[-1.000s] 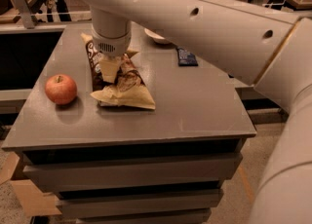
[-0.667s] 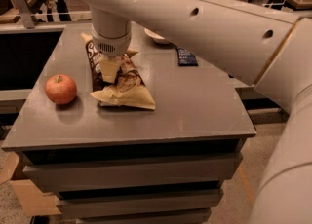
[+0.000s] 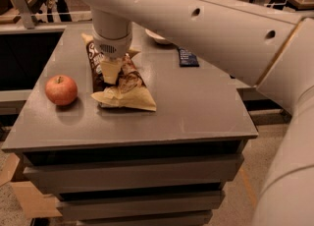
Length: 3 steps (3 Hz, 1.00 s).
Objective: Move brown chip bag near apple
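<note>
The brown chip bag [image 3: 122, 85] lies on the grey table [image 3: 186, 112], left of centre, its tan edge crumpled toward the front. The red-orange apple [image 3: 61, 90] sits a short way to the bag's left, apart from it. My gripper [image 3: 112, 68] comes down at a slant from the wide white arm onto the middle of the bag, and a pale finger [image 3: 112, 70] rests on the bag's dark centre. The arm hides the top of the bag.
A small dark blue flat packet [image 3: 188, 57] lies at the back right of the table. A white bowl [image 3: 157, 37] shows partly behind the arm at the back. The table's edges drop off at the front and at both sides.
</note>
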Tool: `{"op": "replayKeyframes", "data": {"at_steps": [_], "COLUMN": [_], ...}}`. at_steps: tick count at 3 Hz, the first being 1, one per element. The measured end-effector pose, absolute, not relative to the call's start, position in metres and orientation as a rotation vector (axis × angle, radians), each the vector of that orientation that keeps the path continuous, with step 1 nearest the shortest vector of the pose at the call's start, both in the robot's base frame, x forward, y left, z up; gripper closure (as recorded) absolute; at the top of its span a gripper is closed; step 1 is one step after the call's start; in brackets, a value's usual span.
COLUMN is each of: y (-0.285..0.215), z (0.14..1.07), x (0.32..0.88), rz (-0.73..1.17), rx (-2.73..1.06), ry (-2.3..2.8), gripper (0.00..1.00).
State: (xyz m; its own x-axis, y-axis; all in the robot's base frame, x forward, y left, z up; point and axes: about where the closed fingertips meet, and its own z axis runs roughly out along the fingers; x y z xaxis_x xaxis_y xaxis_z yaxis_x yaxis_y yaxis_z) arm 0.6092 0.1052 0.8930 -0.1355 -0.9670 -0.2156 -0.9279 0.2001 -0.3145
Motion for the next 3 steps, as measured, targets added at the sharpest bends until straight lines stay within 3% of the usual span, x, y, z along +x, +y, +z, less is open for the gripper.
{"op": "replayKeyframes", "data": {"at_steps": [1, 3], "y": [0.1049, 0.0961], "z": [0.8931, 0.899], "x": [0.6088, 0.6049], "rz": [-0.148, -0.135], "rx": [-1.774, -1.742], "ry": [2.115, 2.111], "gripper": [0.0, 0.0]}}
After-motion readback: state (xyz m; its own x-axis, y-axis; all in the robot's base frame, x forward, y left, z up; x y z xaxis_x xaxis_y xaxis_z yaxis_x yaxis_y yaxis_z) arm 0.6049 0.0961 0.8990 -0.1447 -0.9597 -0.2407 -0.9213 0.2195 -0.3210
